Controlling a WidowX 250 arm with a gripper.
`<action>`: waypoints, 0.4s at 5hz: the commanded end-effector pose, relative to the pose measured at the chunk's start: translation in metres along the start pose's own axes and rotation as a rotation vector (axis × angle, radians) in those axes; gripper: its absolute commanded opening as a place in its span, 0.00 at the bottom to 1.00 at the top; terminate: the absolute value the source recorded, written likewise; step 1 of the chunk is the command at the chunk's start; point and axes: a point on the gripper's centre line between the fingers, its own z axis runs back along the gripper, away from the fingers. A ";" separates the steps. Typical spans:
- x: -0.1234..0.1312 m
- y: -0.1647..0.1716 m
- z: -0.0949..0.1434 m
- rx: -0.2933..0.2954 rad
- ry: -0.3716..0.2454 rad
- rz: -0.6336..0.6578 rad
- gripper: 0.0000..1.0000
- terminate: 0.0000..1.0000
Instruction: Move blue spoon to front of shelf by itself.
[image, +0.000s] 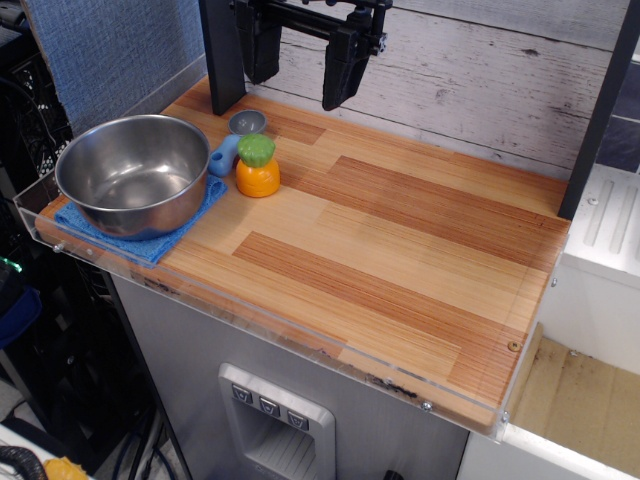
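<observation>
One spoon (232, 140) is lying upper left of the frame on the shelf (400, 240), wedged between bowl (133, 172) and orange toy (257, 166). Judged light, stiff, slick plastic; the chunky blue handle is being favoured for grasping. Grey round scoop, handle partly hidden. Gripper (300, 60) is hanging spread, empty, above.

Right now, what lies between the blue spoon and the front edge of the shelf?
In the only view, the orange toy stands right beside the blue spoon. Past it, bare wood runs to the front rim of the shelf.
</observation>
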 end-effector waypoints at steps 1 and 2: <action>0.000 0.000 0.000 0.000 0.000 0.000 1.00 0.00; 0.000 0.000 0.000 0.008 0.004 0.028 1.00 0.00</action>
